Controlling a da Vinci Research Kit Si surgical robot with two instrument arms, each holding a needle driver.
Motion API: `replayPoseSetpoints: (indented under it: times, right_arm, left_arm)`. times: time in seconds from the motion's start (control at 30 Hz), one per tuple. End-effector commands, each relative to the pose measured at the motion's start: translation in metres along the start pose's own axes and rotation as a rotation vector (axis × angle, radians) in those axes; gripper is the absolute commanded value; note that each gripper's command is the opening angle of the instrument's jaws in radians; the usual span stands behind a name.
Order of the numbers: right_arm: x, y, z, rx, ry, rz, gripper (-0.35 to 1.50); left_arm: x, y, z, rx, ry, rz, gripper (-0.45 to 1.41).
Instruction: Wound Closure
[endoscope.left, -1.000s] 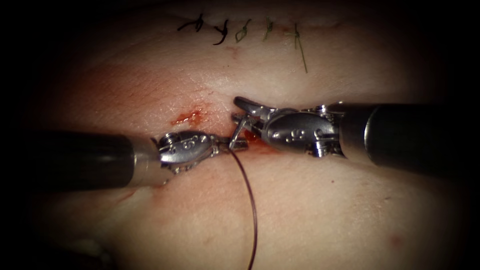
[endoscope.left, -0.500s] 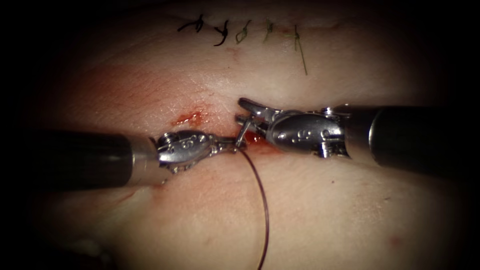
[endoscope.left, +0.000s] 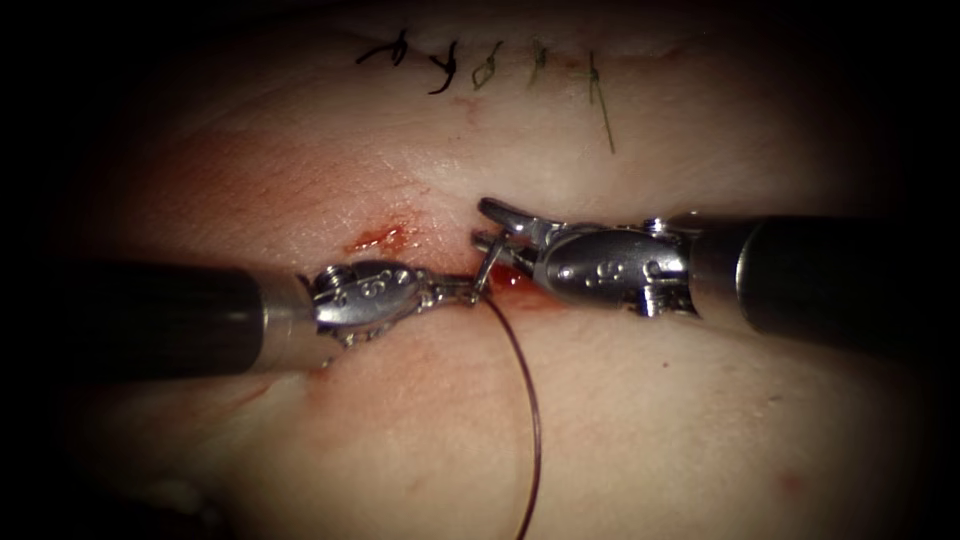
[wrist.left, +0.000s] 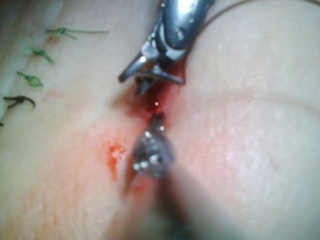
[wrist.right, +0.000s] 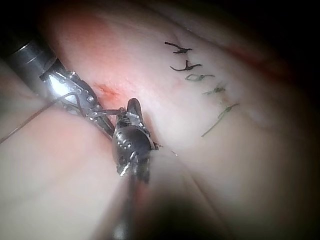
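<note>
- Jaws of the left tool (endoscope.left: 462, 290) are closed on the needle (endoscope.left: 484, 272) near its thread end, over the cut (endoscope.left: 505, 280).
- Right tool (endoscope.left: 492, 228), jaws parted, seems to bracket the needle's upper end; a grip is hard to confirm.
- Thread (endoscope.left: 530, 400) trails toward the viewer.
- Red fluid (endoscope.left: 380, 238) lies left of the cut.
- Finished stitches (endoscope.left: 470, 62) sit beyond on the tissue (endoscope.left: 650, 420); this cut looks unclosed.

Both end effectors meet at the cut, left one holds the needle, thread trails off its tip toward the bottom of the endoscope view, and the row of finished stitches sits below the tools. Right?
One thing is off: the finished stitches sit above the tools in the endoscope view, not below. The rest stands: the left end effector and right end effector meet at the cut, the left holds the needle, and the thread trails downward.
</note>
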Motion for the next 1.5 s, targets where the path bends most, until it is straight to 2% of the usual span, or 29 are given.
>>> replayPoseSetpoints:
  times: [0.03, 0.33, 0.5, 0.7, 0.93, 1.13, 1.3, 1.5]
  right_arm:
    - [0.0000, -0.0007, 0.0009, 0.010, 0.000, 0.001, -0.35]
    - [-0.0002, -0.0011, 0.0003, 0.021, -0.022, 0.042, -0.35]
    - [0.0000, -0.0004, -0.0001, 0.006, -0.028, 0.074, -0.35]
    - [0.0022, 0.0025, -0.0018, -0.071, 0.017, 0.101, -0.35]
    - [0.0041, 0.0041, -0.0031, -0.108, 0.042, 0.104, -0.35]
    - [0.0028, 0.0057, -0.0026, -0.111, 0.043, 0.121, -0.35]
    - [0.0016, 0.0057, -0.0023, -0.073, 0.024, 0.202, -0.35]
    - [0.0016, 0.0063, -0.0023, -0.084, 0.032, 0.285, -0.35]
  left_arm:
    - [-0.0005, 0.0002, 0.0008, -0.002, -0.001, -0.002, -0.03]
    - [-0.0005, 0.0001, 0.0007, -0.003, -0.004, -0.002, -0.03]
    - [-0.0005, 0.0001, 0.0007, -0.003, -0.004, -0.001, -0.03]
    - [-0.0004, 0.0001, 0.0007, -0.003, -0.003, -0.003, -0.05]
    - [-0.0004, 0.0004, 0.0008, -0.004, -0.003, -0.003, -0.05]
    - [-0.0004, 0.0006, 0.0010, -0.006, -0.006, -0.004, -0.05]
    - [-0.0004, 0.0006, 0.0009, -0.007, -0.009, -0.004, -0.05]
    - [-0.0003, 0.0008, 0.0009, -0.010, -0.009, -0.006, -0.06]
